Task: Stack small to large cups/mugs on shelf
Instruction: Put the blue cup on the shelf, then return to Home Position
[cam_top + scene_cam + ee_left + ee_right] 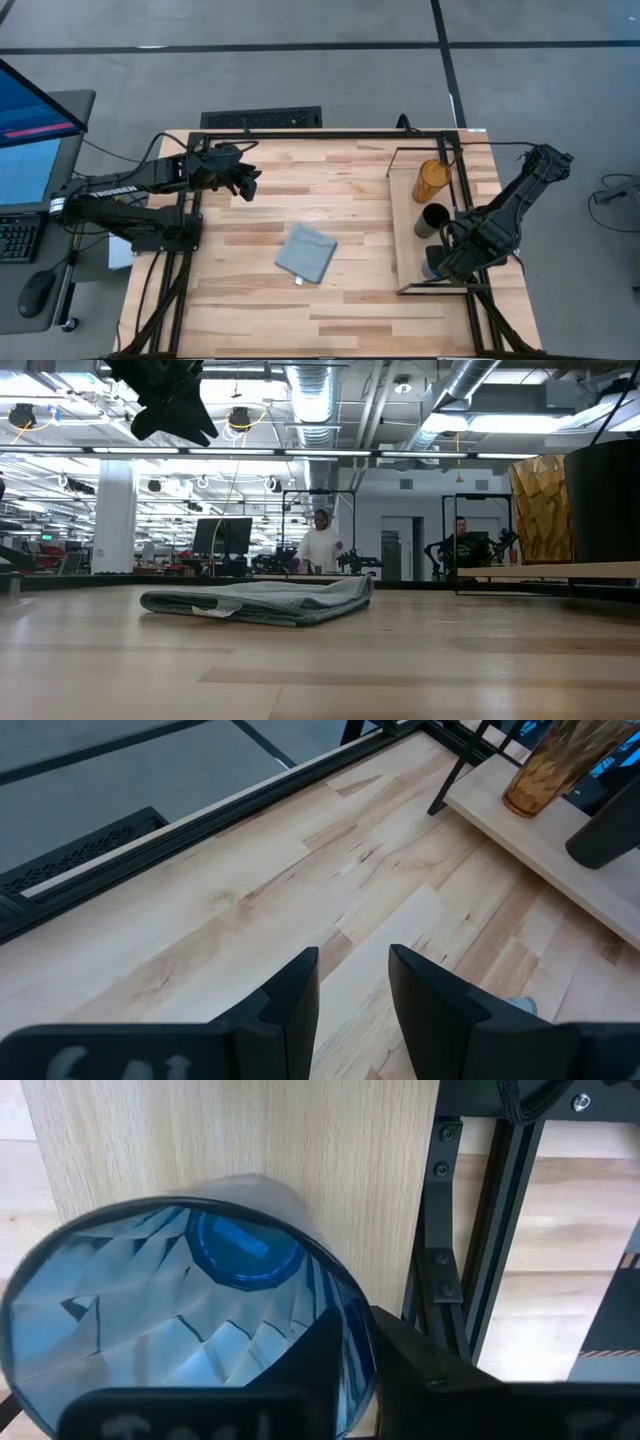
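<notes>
The short blue translucent cup (pixel 180 1310) is on the near end of the shelf board (pixel 408 230), and my right gripper (pixel 365 1345) is opening on it; in the high view that gripper (pixel 440 262) hides the cup. The black cup (pixel 433 220) and the amber tumbler (pixel 432 180) stand upright on the board farther back. They also show in the low view as the black cup (pixel 605 505) and the amber tumbler (pixel 540 510). My left gripper (pixel 247 185) is open and empty above the table's far left. My right gripper is letting go of the blue cup's rim and wall (pixel 345 1315), with one finger (pixel 315 1365) inside the cup and the other (pixel 430 1375) outside. The fingers come from above, pointing down. The cup is upright, mouth up, over the shelf board; whether its base rests there I cannot tell.
A grey-blue folded cloth (pixel 306 252) lies flat mid-table. The shelf's thin black wire frame (pixel 420 150) rises round the board. The table's black frame rail (pixel 490 1240) runs just right of the shelf. People stand in the room beyond the table.
</notes>
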You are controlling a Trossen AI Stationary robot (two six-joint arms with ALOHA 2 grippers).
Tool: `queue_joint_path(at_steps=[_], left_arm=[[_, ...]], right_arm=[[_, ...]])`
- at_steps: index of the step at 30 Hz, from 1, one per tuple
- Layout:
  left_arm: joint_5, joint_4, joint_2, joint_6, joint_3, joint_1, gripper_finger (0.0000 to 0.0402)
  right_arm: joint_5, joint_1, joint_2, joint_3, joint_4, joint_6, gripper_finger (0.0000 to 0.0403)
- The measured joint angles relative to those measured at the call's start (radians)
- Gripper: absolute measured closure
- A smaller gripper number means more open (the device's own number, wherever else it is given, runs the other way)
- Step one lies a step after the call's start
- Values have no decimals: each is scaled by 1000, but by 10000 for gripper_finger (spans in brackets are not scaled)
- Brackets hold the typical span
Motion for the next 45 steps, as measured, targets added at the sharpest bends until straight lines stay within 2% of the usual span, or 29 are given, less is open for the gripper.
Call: queue_joint_path(at_steps=[8,13,19,27,30,35,37,40,45], left_arm=[[18,0,0,-1,0,0,287],[22,0,0,-6,0,0,287],[23,0,0,-9,0,0,287],[23,0,0,-8,0,0,287],[9,9,0,0,0,0,287],[-7,65,0,51,0,0,287],[-7,104,0,87,0,0,287],[-6,144,-2,164,0,0,287],[20,202,-24,230,0,0,287]], right_arm=[[-6,0,0,0,2,0,239],[-6,0,0,17,2,-7,202],[-5,0,0,79,-60,-7,185],[21,-4,-10,222,-173,-63,186],[146,-13,-38,258,-177,-114,185],[603,-29,-96,294,-174,-297,186],[781,-37,-125,303,-175,-467,185],[935,-58,-166,318,-174,-808,184],[1227,-102,-251,328,-139,-1098,185]])
